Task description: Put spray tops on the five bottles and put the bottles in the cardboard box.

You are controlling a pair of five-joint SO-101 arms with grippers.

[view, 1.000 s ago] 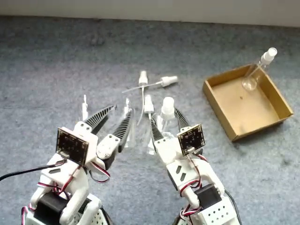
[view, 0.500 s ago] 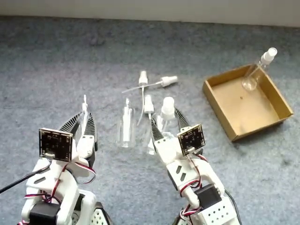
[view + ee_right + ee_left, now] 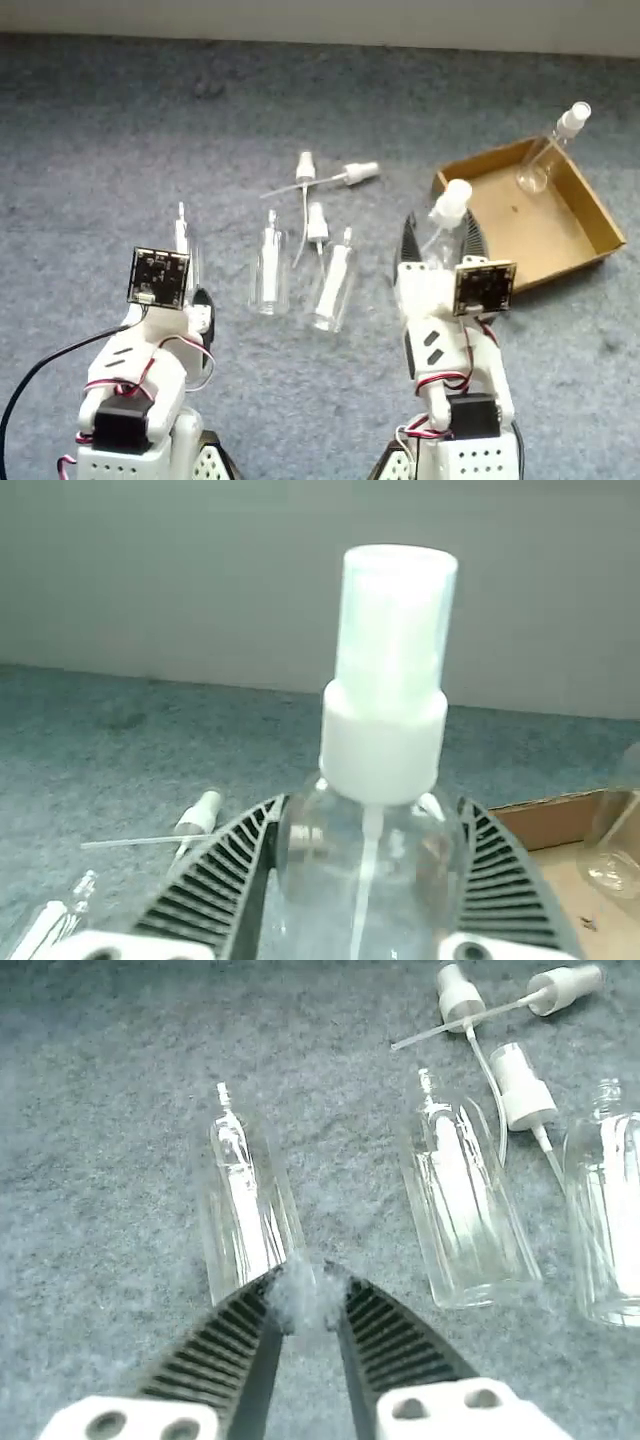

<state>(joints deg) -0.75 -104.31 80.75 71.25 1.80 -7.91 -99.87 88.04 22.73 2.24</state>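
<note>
My right gripper (image 3: 440, 235) is shut on a clear bottle (image 3: 385, 840) fitted with a white spray top (image 3: 450, 203), held upright above the carpet just beside the near-left side of the cardboard box (image 3: 590, 215). A second capped bottle (image 3: 545, 165) leans on the box's far rim. Three uncapped bottles lie on the carpet: the left one (image 3: 245, 1200), the middle one (image 3: 465, 1210) and the right one (image 3: 610, 1220). My left gripper (image 3: 308, 1295) sits at the base of the left bottle, its tips almost together with nothing between them. Three loose spray tops (image 3: 317, 222) (image 3: 305, 165) (image 3: 360, 172) lie beyond the bottles.
Grey carpet covers the table, with a pale wall edge (image 3: 320, 20) at the far side. Open carpet lies at the far left and between the loose tops and the box.
The right arm lifted the capped bottle and carried it right, up to the box. The left arm swung left from the middle bottle to the leftmost one and drew its fingers together.
</note>
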